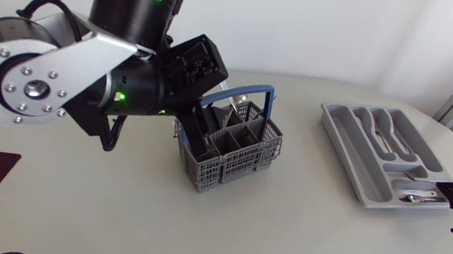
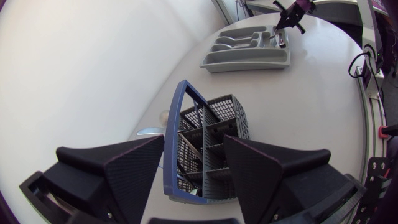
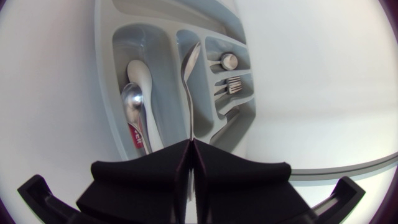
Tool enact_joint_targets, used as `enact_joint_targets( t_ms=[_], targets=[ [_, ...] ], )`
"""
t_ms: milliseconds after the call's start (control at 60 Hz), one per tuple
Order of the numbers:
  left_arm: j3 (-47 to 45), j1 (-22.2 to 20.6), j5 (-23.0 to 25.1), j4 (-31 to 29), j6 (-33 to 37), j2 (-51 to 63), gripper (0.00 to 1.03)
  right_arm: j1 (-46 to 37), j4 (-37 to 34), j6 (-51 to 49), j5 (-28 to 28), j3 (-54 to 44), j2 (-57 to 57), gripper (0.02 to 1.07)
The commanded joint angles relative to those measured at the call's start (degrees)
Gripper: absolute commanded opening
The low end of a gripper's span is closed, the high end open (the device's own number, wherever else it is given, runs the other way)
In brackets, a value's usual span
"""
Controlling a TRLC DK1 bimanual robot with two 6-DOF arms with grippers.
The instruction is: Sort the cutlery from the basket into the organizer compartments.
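Left gripper (image 2: 194, 152), fingers spread wide, hangs over the basket (image 2: 211, 127). Right gripper (image 3: 189, 149) pinches the handle of a spoon (image 3: 188, 81) lying in a long organizer (image 3: 171, 68) compartment.

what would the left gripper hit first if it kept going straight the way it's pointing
The cutlery basket, probably its blue handle first; it sits directly ahead of the open left gripper, though depth is unclear.

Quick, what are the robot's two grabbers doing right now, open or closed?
Left gripper: open, fingers wide apart above the basket, holding nothing.
Right gripper: closed on a spoon by its handle, over the organizer.
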Motion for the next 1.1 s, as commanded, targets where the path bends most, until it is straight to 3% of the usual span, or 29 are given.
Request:
enact_joint_targets(
  t_ms=[0, 283, 467, 583, 767, 950, 1083],
  targets=[
    [1.82, 0.38, 0.17, -0.50, -1.54, -0.81, 0.66, 0.13, 2.00, -3.11, -0.41, -2.50, 1.00, 0.08],
    [1.02, 0.64, 0.17, -0.32, -1.54, -1.25, 0.66, 0.40, 5.78, -6.01, 0.30, -6.81, -0.14, 0.10],
    [0.94, 0.73, 0.26, -0.32, -1.54, -1.51, 0.66, 0.22, 6.57, -6.01, 2.49, -7.87, -0.58, 0.68],
    [0.94, 1.34, 0.35, -0.59, -1.46, -2.39, 0.66, -0.04, 5.87, -5.05, 3.20, -7.69, -3.04, 0.86],
    [0.50, 4.33, 2.11, -1.91, -1.54, -5.12, 0.66, -0.04, -6.26, 2.07, 3.02, -3.12, -13.06, 0.87],
    [-2.14, 7.41, 4.48, -2.43, -1.63, -8.81, 0.66, 1.72, -13.38, 9.98, 2.58, -0.22, -20.35, 0.90],
    [-3.72, 10.57, 4.92, -3.40, -1.63, -10.48, 0.66, 6.02, -18.92, 22.38, 3.02, 0.66, -28.17, 0.91]
  ],
)
